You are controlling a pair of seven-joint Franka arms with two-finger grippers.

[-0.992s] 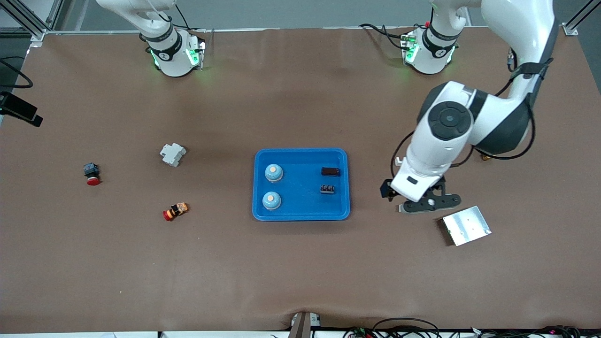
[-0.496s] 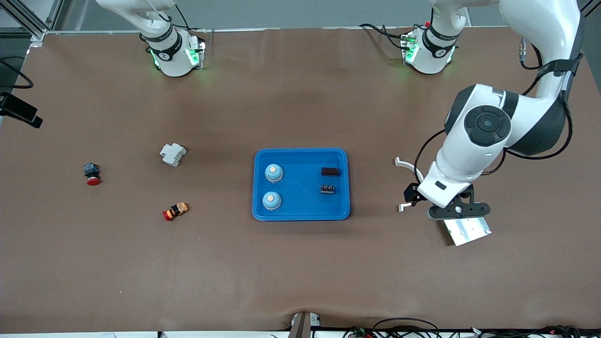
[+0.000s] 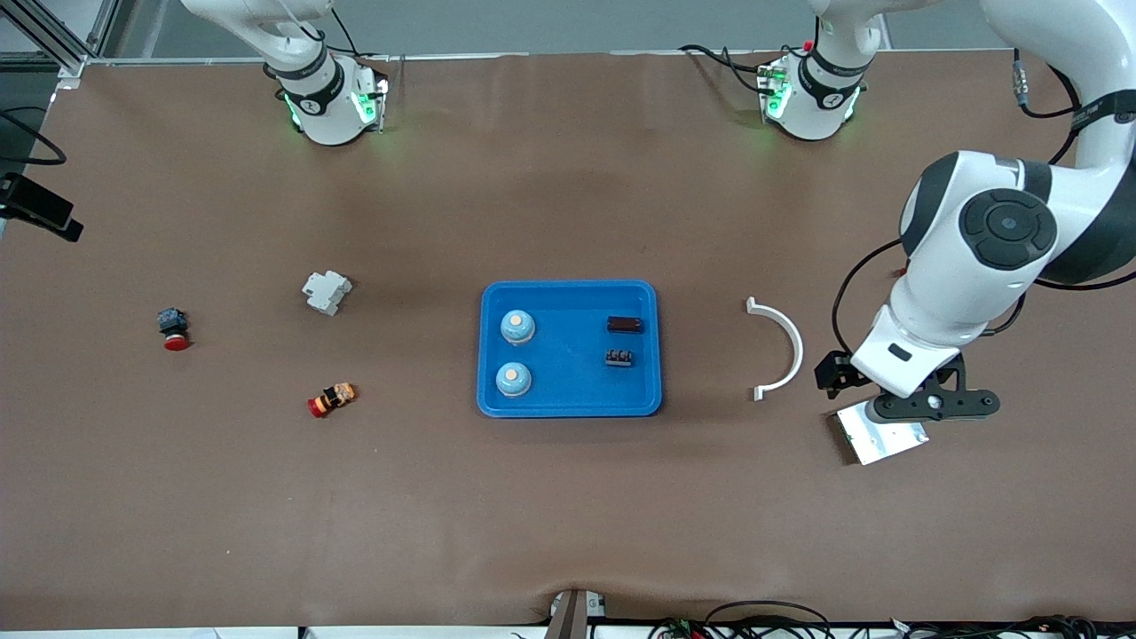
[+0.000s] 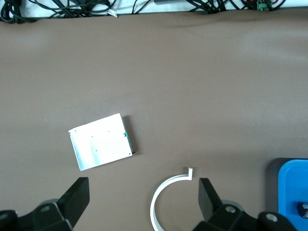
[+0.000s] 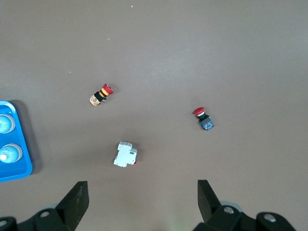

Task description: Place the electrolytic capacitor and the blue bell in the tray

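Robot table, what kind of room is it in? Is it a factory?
Probably a robotics lab, not a factory. Two white arms are bolted at the edge of a table covered in brown matting, small electrical parts lie scattered around a blue tray, and loose cables run along the table's near edge.

**Brown table under even light**

A wide table point(image 3: 568, 515) fills the front view, covered edge to edge by a matt brown mat. The mat ripples slightly along the edge nearest the camera, where a small metal bracket point(image 3: 572, 612) sticks up at the middle and dark cables point(image 3: 772, 621) trail toward the left arm's end. Aluminium frame bars point(image 3: 53, 35) stand at the corner by the right arm's end, and a black clamp-like fitting point(image 3: 40, 217) juts in over that edge. A grey strip point(image 3: 577, 27) runs above the table. The light is soft and the shadows faint.
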